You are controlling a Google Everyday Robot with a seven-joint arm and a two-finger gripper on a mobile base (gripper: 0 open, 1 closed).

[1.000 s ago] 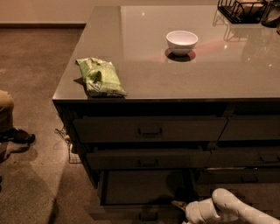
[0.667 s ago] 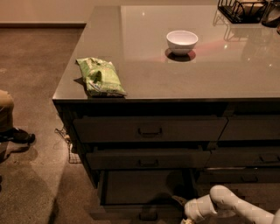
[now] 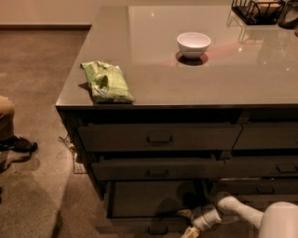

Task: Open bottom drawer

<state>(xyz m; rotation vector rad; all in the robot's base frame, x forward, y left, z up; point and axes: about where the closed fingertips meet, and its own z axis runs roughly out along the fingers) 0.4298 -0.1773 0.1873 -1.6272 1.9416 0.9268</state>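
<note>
The bottom drawer (image 3: 148, 227) is the lowest of the three wide fronts. It stands pulled out, its dark inside (image 3: 153, 200) showing behind the front, with its small bar handle (image 3: 158, 229) at the centre. My gripper (image 3: 187, 222) is low at the drawer's right end, just right of the handle and not touching it. Its fingers (image 3: 184, 213) are spread apart and hold nothing. The white arm (image 3: 233, 209) comes in from the bottom right.
The top drawer (image 3: 158, 137) and the middle drawer (image 3: 156, 168) are above it. The right-hand stack (image 3: 265, 137) adjoins. On the counter are a green bag (image 3: 106, 82), a white bowl (image 3: 193, 44) and a wire rack (image 3: 256, 10). A person's shoe (image 3: 21, 145) is at left.
The arm's elbow has shifted a little to the left and up, while the gripper stays by the drawer's right end. The bottom drawer stays pulled out.
</note>
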